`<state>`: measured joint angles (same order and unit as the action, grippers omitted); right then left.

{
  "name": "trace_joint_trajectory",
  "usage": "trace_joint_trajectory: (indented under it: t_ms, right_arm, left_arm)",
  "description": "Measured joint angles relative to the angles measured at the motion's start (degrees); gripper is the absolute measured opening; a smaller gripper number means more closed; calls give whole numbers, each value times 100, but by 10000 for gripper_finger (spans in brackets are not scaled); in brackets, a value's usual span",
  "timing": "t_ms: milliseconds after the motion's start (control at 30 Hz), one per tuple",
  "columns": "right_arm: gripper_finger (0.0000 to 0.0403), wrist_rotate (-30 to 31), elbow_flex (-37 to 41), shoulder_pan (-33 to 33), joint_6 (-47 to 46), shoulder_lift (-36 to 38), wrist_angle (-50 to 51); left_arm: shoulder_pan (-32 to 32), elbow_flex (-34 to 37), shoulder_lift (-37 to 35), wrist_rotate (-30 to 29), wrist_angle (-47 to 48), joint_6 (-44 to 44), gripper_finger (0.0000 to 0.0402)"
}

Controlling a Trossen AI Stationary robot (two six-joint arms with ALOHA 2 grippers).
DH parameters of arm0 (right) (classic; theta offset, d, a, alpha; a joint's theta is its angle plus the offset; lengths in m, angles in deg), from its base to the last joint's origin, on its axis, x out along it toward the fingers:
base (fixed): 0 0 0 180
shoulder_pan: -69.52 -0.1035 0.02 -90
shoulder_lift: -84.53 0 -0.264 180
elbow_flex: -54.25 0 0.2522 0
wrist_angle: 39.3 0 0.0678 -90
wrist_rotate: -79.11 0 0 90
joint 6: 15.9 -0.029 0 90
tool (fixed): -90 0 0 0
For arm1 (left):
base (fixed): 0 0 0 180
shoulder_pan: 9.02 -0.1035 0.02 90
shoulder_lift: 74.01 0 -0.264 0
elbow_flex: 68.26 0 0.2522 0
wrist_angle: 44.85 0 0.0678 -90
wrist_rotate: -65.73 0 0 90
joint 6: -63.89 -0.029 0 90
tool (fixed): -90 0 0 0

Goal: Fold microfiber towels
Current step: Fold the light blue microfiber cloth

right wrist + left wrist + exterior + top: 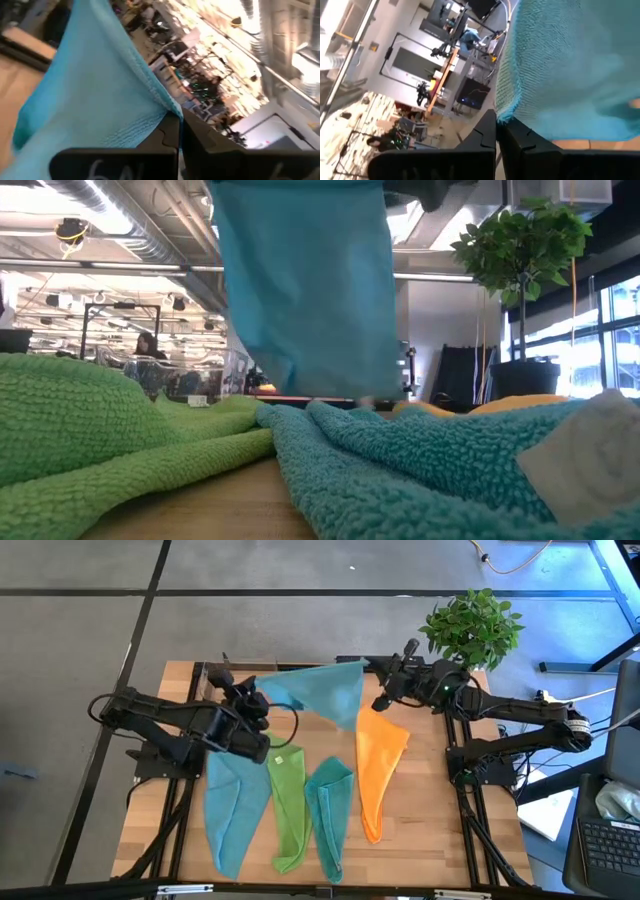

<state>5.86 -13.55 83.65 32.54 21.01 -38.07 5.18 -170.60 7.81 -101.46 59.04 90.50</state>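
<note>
Light blue towel [322,690] hangs stretched across the upper middle of the high view, pinched at two corners and lifted off the table [430,830], most likely to let it drop flat and square before being laid down for a fold. Left gripper [254,698] clenched on the corner at the left end of the spread cloth; in the left wrist view, dark fingertips [496,131] pressed together with the towel's hemmed edge caught between them and the cloth rising away toward the upper right of the frame. Right gripper [380,675] likewise clamped on the opposite corner, at the upper centre-right of the high view near the potted plant [474,625]; in the right wrist view, fingers [172,131] closed on the tip of the corner, cloth spreading toward the upper left. Seen from the low view, hanging as a sheet in the upper middle, lower edge just above or brushing the cloths below, hard to tell which. Lying loose on the table in the lower half of the high view, in a row from left to right: a second light blue towel [232,810], lime green towel [288,805], teal towel [330,812], orange towel [377,765], all unfolded, apparently waiting their turn.
</note>
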Motion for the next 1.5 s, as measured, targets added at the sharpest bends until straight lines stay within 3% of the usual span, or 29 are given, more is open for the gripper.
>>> trace_joint_trajectory:
  t_ms: [100,167,200,433,533,600,833,1133,1300,1500]
  right_arm:
    - [9,-113,10,7,-32,-53,182]
    - [7,607,13,-4,-185,-66,-29]
    - [5,616,9,0,-262,-56,-60]
    - [5,-18,11,2,-293,51,12]
    - [5,547,11,-20,-323,-2,-193]
    - [5,241,11,-8,-304,-3,-20]
    - [5,102,9,121,-274,-51,-53]
    - [5,-412,9,275,-273,-58,-51]
    - [5,-706,7,11,-610,-45,511]
    - [5,-1572,4,-527,-1393,-38,2181]
  left_arm:
    - [-5,139,26,114,-3,40,0]
    - [6,215,19,152,-19,201,0]
    - [16,254,20,175,-59,285,0]
    - [-54,455,25,148,0,445,0]
    - [-123,451,7,80,-59,623,0]
    - [-114,453,6,122,2,631,0]
    - [-179,447,-170,-137,-25,150,0]
    - [-324,449,-481,-59,-42,-20,0]
    - [-60,449,-474,773,-60,309,0]
    - [702,453,-213,1897,-87,1530,0]
